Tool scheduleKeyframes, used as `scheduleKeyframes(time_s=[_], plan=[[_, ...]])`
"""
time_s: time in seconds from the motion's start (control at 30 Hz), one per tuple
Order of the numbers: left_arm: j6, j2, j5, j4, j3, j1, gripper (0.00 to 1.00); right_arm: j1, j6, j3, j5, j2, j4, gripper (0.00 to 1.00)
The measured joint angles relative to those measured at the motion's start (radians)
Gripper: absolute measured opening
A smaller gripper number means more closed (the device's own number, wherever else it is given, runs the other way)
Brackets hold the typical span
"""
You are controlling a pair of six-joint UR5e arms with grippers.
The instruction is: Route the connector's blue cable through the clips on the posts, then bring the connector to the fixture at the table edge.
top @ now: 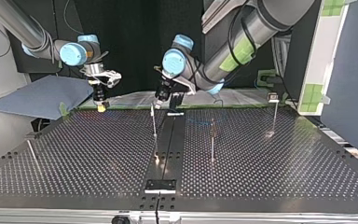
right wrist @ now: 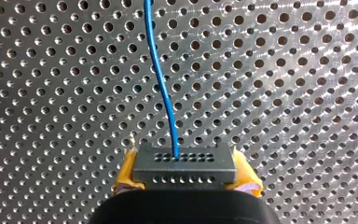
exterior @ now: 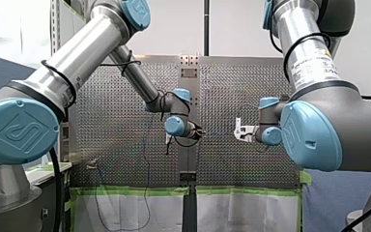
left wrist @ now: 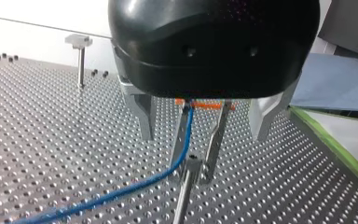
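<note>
Holding my left gripper point(left wrist: 190, 173) spread astride a post point(left wrist: 182, 200), thin blue cable point(left wrist: 121, 187) slanting along one metal finger point(left wrist: 181, 140) toward 7 o'clock, and pinching the small grey hole-dotted connector point(right wrist: 184, 164) between my right gripper point(right wrist: 186, 179)'s yellow pads point(right wrist: 127, 175), cable leaving at 12 o'clock.

The front view looks from behind and above the arms, between their shoulders, out over the perforated table point(exterior: 125, 106). My left arm point(exterior: 72, 63) and my right arm point(exterior: 319, 111) loom close at its sides. The top view stands across the table above work height and faces the arms, so the sides are crossed. Both views take in the whole table and its dark middle strip point(top: 165, 140). The left wrist view looks along my left gripper point(left wrist: 196, 165), low and close over the table, toward the blue sheet point(left wrist: 335, 79) that lies at the top view's left. The right wrist view faces the table squarely from very near, with the connector point(right wrist: 185, 170) right at its lens
</note>
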Motion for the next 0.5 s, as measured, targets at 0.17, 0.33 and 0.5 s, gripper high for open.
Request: scheduleKeyframes(time_s=[0.17, 0.33, 0.5], plan=[[0.000, 0.005, 0.002, 0.001, -0.005, -0.007, 1.00, 0.000, 0.001, 0.000, 0.000, 0.001, 0.001, 0.07], [0.001, 0.005, -0.006, -0.001, -0.006, -0.012, 1.00, 0.000, 0.004, 0.000, -0.001, 0.002, 0.001, 0.07], [0.001, 0.005, -0.016, -0.005, -0.006, -0.016, 1.00, 0.000, 0.004, 0.000, -0.002, 0.002, 0.002, 0.07]])
